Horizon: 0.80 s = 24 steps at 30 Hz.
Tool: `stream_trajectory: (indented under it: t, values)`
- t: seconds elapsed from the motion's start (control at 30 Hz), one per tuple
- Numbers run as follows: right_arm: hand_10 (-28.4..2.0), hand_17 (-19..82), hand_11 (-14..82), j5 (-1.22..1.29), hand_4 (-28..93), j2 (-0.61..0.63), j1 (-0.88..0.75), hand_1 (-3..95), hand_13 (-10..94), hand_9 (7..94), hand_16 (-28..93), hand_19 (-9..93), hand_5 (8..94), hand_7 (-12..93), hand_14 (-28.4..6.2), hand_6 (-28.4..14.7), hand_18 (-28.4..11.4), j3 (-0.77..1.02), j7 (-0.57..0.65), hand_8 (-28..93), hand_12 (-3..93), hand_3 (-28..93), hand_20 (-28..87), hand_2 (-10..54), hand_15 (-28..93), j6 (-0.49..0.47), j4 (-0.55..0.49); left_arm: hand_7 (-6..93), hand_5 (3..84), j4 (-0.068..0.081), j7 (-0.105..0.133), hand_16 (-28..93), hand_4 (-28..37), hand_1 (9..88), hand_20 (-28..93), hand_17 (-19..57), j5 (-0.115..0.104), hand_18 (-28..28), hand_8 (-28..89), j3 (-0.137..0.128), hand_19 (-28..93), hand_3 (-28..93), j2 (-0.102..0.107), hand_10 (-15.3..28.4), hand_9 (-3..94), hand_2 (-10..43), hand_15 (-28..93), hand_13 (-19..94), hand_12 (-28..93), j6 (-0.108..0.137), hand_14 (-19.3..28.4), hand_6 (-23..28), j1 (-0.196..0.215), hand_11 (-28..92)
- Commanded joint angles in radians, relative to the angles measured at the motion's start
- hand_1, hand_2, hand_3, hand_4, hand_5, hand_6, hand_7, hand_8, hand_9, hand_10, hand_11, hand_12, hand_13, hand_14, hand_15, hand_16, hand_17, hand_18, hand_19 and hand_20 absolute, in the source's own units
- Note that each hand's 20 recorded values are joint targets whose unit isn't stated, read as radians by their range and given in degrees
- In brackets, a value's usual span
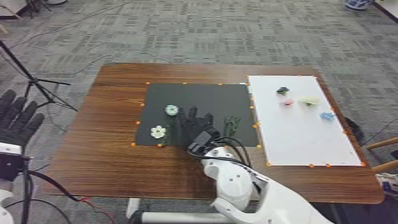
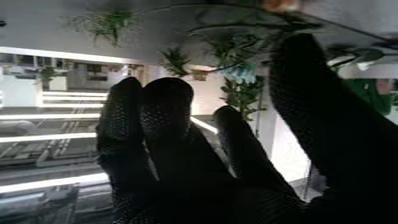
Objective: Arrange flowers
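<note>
Pinching the pale blue flower [image 1: 171, 109] gently below its head should likely prevent crushing; the right hand [image 1: 194, 131] stands wide, fingers extended, just beside it.

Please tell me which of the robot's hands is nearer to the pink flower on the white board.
Right. The right hand is over the black mat, to the left of the pink flower; the left hand is beyond the table's left edge.
</note>
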Motion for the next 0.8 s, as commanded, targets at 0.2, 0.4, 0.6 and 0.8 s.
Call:
stream_trajectory:
  t: [0.2, 0.4, 0.6, 0.8]
  values:
    - [-28.4, 27, 4.2, 0.042, -28, 0.014, -0.011, 42.8, 54, 25.8, 20, 81, 25.6, 4, -19.5, -14.2, -28.4, 0.039, -0.014, -8, 12.0, 83, 40, -9.5, 84, -0.038, -0.067, 6.3, 35.0, -0.01, 0.014, -2, -28.3, 22.4, 9, -4.6, -0.019, 8.8, -7, -0.012, 17, 65, 0.0, 12.2, 29.6, 18.0, 18, 19, 12, -0.011, 12.1, 7.2, 0.028, 10]
    - [-28.4, 27, 3.9, 0.072, -28, 0.013, -0.032, 39.3, 54, 26.2, 20, 81, 26.5, 3, -19.9, -14.8, -28.4, 0.083, 0.02, -8, 12.0, 78, 41, -9.5, 84, -0.008, -0.115, 6.2, 35.0, -0.011, 0.011, -2, -28.3, 22.5, 9, -4.6, -0.019, 8.8, -7, -0.01, 17, 65, -0.005, 12.2, 29.6, 18.1, 18, 19, 12, -0.006, 12.1, 7.2, 0.03, 9]
    - [-28.4, 28, 4.2, 0.172, -28, 0.025, -0.087, 35.9, 55, 27.5, 20, 81, 29.2, 2, -20.4, -15.0, -28.4, 0.211, 0.056, -8, 12.0, 74, 41, -9.5, 83, 0.045, -0.181, 6.3, 35.0, -0.013, 0.013, -2, -28.3, 22.4, 9, -4.6, -0.018, 8.8, -7, -0.011, 17, 65, -0.004, 12.0, 29.6, 18.2, 18, 19, 12, -0.01, 12.0, 7.1, 0.032, 9]
    - [-27.6, 30, 7.0, 0.297, -28, 0.088, -0.127, 34.5, 58, 36.6, 20, 81, 38.9, 5, -19.5, -13.1, -28.4, 0.434, 0.104, -8, 11.6, 74, 40, -9.5, 82, 0.095, -0.217, 6.1, 34.8, -0.015, 0.013, -2, -28.3, 22.3, 9, -4.5, -0.004, 8.7, -7, -0.026, 17, 65, -0.005, 12.1, 29.5, 18.3, 17, 19, 11, -0.014, 11.9, 7.0, 0.029, 9]
